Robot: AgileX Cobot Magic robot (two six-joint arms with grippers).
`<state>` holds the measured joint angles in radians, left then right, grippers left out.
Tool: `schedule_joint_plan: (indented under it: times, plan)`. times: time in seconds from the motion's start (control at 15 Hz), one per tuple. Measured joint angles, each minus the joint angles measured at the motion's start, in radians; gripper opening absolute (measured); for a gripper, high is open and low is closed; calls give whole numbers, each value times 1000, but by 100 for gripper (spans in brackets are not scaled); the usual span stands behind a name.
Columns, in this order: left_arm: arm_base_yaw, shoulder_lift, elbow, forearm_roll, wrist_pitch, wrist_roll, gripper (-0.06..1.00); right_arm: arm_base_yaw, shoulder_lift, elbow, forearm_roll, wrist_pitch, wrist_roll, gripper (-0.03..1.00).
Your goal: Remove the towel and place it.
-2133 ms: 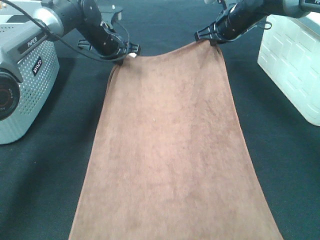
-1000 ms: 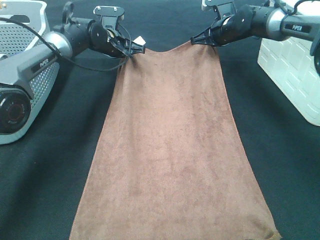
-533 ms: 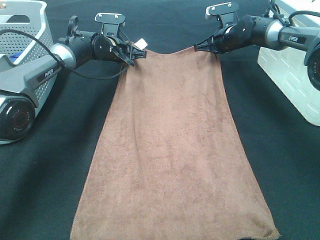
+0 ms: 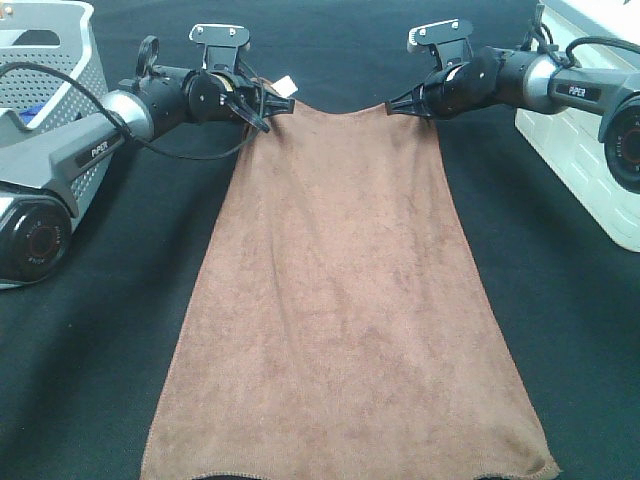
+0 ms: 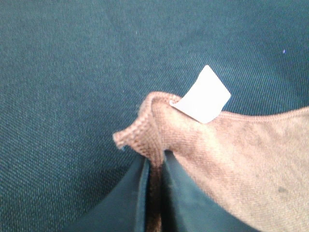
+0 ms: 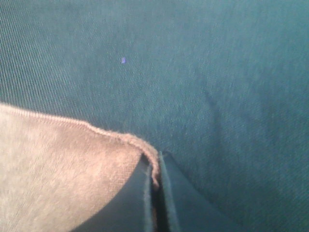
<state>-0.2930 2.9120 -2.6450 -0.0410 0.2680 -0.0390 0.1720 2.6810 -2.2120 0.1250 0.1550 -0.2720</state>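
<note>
The brown towel (image 4: 340,290) lies spread lengthwise on the dark tabletop, and its near hem shows at the bottom of the exterior view. My left gripper (image 4: 268,108) pinches the far left corner, beside the small white tag (image 4: 283,88). In the left wrist view the fingers (image 5: 155,158) clamp a bunched fold of the towel (image 5: 231,150) just below the tag (image 5: 203,94). My right gripper (image 4: 395,105) holds the far right corner low over the table. In the right wrist view it (image 6: 154,157) is shut on the towel's hem (image 6: 63,164).
A grey perforated basket (image 4: 45,40) stands at the far left behind the left arm. A white bin (image 4: 580,130) stands at the right edge. Dark table cloth (image 4: 90,330) flanks the towel on both sides.
Both grippers have drawn the towel a little farther away, so its near hem has come into view. The held far corners have sunk lower towards the table.
</note>
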Motion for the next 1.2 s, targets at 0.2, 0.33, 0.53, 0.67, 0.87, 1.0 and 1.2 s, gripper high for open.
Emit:
schedule_joint_plan:
  times: [0.2,0.33,0.53,0.67,0.87,1.0,1.2]
  plan:
    - [0,7,0,0,-5,0,10,-5,7,0,11,-4,0,4]
    - [0,14,0,0,-7,0,22,-8,7,0,22,-4,0,17]
    - [0,17,0,0,-8,0,52,-8,7,0,23,-5,0,56]
    - [0,17,0,0,-10,0,61,-8,7,0,25,-6,0,65]
    - [0,6,0,0,4,0,63,-8,3,0,28,-7,0,67]
    - [0,-18,0,1,45,0,63,-8,-3,0,27,2,0,67]
    - [3,-55,-1,2,75,0,63,-8,-24,0,29,1,0,67]
